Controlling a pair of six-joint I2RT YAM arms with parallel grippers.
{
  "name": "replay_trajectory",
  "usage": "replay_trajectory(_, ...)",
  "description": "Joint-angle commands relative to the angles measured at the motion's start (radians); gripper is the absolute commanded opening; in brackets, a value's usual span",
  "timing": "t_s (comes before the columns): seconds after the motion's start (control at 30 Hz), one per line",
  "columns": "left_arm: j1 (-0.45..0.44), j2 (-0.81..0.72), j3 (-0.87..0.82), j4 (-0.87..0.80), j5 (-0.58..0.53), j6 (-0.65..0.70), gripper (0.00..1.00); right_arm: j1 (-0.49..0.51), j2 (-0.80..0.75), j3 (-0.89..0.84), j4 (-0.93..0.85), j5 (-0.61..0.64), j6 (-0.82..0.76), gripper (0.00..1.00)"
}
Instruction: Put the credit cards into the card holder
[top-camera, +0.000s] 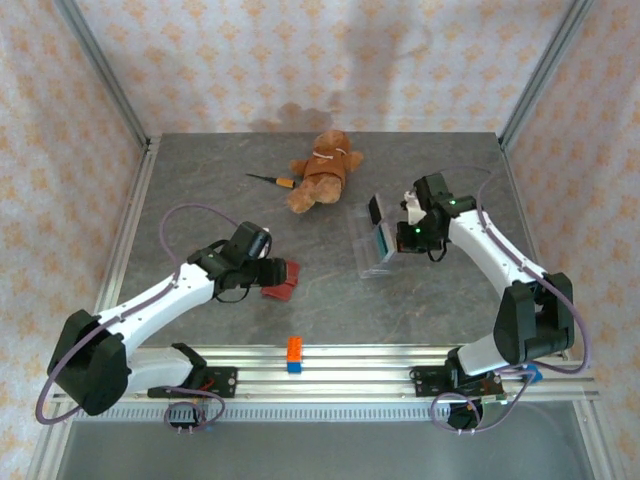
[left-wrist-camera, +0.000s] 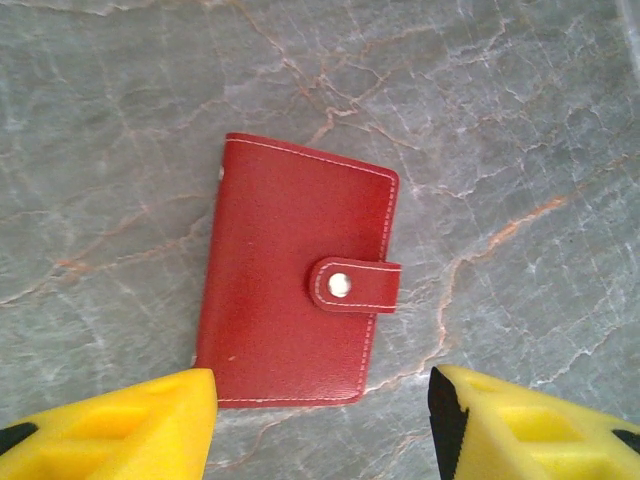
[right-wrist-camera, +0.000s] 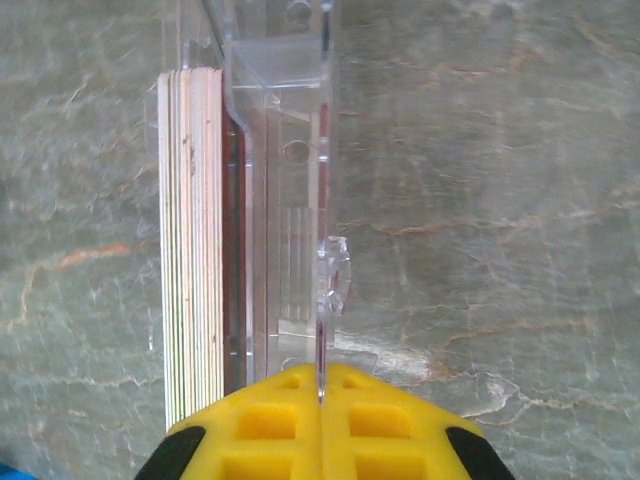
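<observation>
Two grippers: the left gripper (left-wrist-camera: 322, 400), fingers spread, is just below the closed card holder (left-wrist-camera: 295, 290), its long axis running up the frame; the right gripper (right-wrist-camera: 322, 385) pinches the clear stand (right-wrist-camera: 290, 200), credit cards (right-wrist-camera: 190, 240) stacked left.

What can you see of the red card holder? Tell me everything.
The card holder is a dark red, leather-like wallet with pale stitching along its edges. It is folded shut, with a small tab carrying a metal snap wrapped over one long edge. It lies flat on the grey marbled table. The left tool is open at its near end; whether it touches cannot be told.
</observation>
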Motion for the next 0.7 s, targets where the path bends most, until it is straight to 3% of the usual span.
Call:
replay_trajectory(0.0, 0.011, 0.008, -0.011, 0.058, 0.042, -0.014, 0.60, 0.010, -0.021, 0.028, 0.044, -0.030, -0.207, 0.00)
replay_trajectory(0.13, 0.030, 0.017, -0.037, 0.073, 0.041, -0.020, 0.64, 0.017, 0.036, 0.088, 0.008, 0.022, -0.294, 0.00)
replay_trajectory(0.4, 0.079, 0.044, -0.088, 0.145, 0.066, -0.008, 0.67, 0.012, 0.199, 0.205, 0.008, -0.065, -0.394, 0.00)
replay_trajectory(0.5, 0.127, 0.082, -0.068, 0.136, 0.123, 0.021, 0.67, 0.011, 0.242, 0.244, -0.012, -0.068, -0.376, 0.14)
replay_trajectory(0.67, 0.137, 0.090, -0.133, 0.276, 0.192, -0.008, 0.67, 0.003, 0.174, 0.224, 0.036, 0.074, -0.285, 0.21)
